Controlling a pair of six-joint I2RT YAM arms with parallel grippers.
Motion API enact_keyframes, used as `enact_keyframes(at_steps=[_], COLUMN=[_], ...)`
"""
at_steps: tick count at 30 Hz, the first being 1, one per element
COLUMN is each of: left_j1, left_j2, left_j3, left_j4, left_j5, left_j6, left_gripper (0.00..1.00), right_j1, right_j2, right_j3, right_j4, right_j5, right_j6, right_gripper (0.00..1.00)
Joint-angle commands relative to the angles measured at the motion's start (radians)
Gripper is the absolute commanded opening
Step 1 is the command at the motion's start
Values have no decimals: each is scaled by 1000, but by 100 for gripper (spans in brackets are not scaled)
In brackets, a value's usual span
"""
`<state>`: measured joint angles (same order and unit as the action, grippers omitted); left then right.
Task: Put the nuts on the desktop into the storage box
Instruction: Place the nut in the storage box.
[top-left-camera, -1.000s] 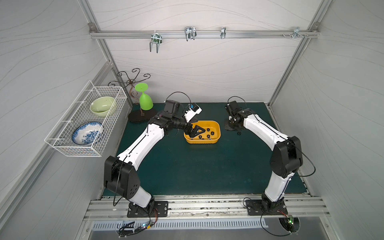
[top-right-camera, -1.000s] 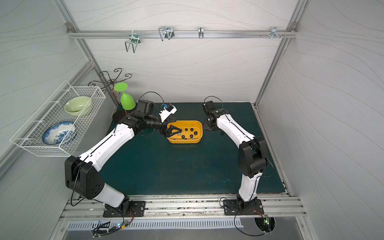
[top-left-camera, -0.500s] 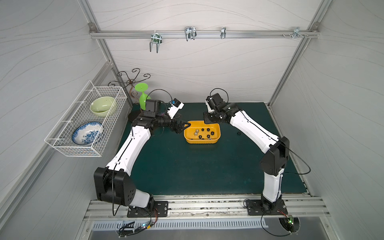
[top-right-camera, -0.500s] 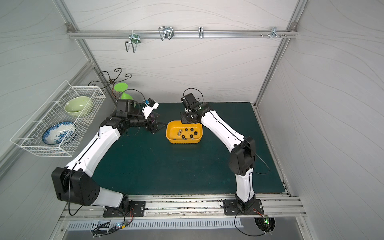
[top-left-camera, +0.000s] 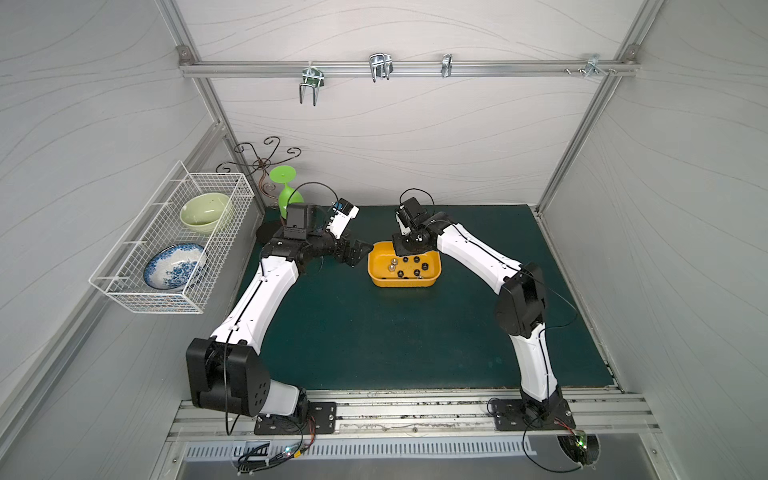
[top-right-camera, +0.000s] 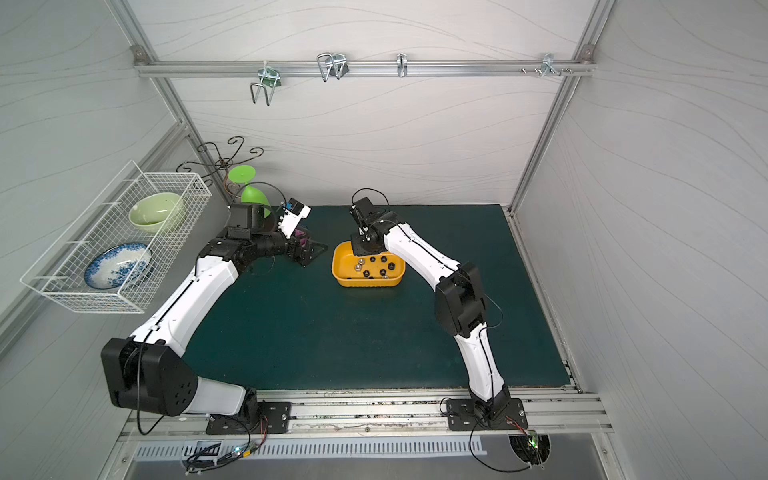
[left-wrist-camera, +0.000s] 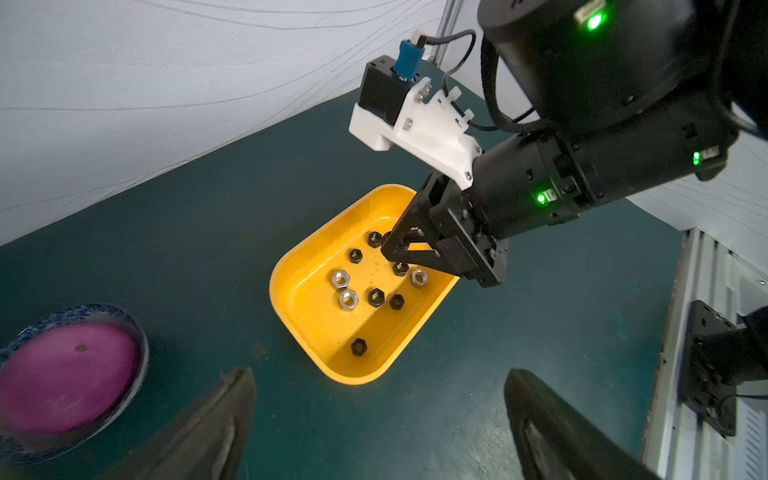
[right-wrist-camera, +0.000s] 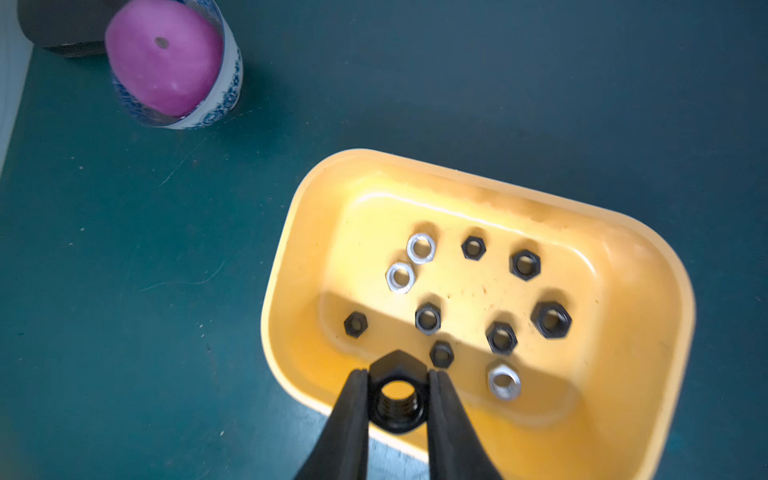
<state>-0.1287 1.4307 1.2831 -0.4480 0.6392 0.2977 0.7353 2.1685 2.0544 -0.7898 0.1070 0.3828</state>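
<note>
From my seat the worktop (top-left-camera: 374, 332) is a flat dark teal-green mat, faintly scratched and dusty up close. It fills the floor of a booth with white, wavy-grained panel walls (top-left-camera: 415, 145) and aluminium corner posts (top-left-camera: 589, 124). An aluminium rail (top-left-camera: 415, 68) crosses the back wall with metal hooks (top-left-camera: 380, 68) hanging from it. The left arm (top-left-camera: 257, 299) and right arm (top-left-camera: 478, 257) are bolted to a slotted rail (top-left-camera: 415, 415) along the front edge. On the left wall hangs a white wire basket (top-left-camera: 124, 291) holding a pale green bowl (top-left-camera: 203, 210) and a blue-patterned dish (top-left-camera: 174, 266). In the back left corner a black scrolled stand (top-left-camera: 266, 232) carries a green goblet (top-left-camera: 286, 195) upside down. The storage box (top-left-camera: 403, 282), yellow-orange, sits on the mat toward the back, between the 2 arms. In it lie 10 nuts (right-wrist-camera: 525, 264) (7 black, 3 silver, all flat on the bottom). The right jaws are pinching an 11th, a black nut (right-wrist-camera: 397, 399), held above the box close to its rim. The left jaws are spread wide over bare mat just beside the box. A small blue-and-white bowl (right-wrist-camera: 224, 99) with a pink ball (right-wrist-camera: 162, 62) stands on the mat near the left jaws. Green lights (left-wrist-camera: 541, 198) glow on the right arm; any print on the hardware is too small for me to read.
</note>
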Motion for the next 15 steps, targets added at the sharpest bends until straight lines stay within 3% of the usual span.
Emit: enact_keyframes(at_steps=[1,15], left_j1=[4,34], left_j2=[30,94], left_j3=[-17,-95], left_j4=[105,181], left_j5=[-68,-173], left_j6=[-26,-76], left_gripper=[98,98], right_j1=[9,42], right_j2=[51,188], right_j3=[36,37], right_j4=[62,220], right_j5=[8,-35], right_j6=[-28,-54], right_gripper=[14,14])
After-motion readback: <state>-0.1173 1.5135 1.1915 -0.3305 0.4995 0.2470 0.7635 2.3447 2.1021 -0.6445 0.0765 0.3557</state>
